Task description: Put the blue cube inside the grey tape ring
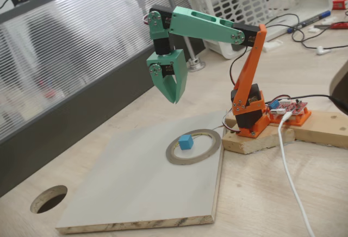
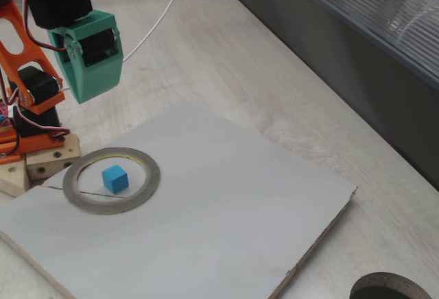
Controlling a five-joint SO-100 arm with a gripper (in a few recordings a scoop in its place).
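The blue cube (image 1: 186, 142) (image 2: 114, 178) rests on the board inside the grey tape ring (image 1: 190, 161) (image 2: 153, 179), near the ring's middle and apart from its rim. The ring lies flat near the board's corner closest to the arm's base. My green gripper (image 1: 175, 100) (image 2: 84, 97) hangs well above the board, up and to the left of the ring in a fixed view. Its jaws point down, pressed together, with nothing between them.
A flat grey board (image 1: 125, 188) (image 2: 233, 203) lies on the wooden table. A dark round hole (image 1: 49, 199) (image 2: 389, 289) is cut in the tabletop beyond the board. The orange arm base stands on a wooden block (image 1: 255, 142). A white cable (image 1: 288, 166) runs past it.
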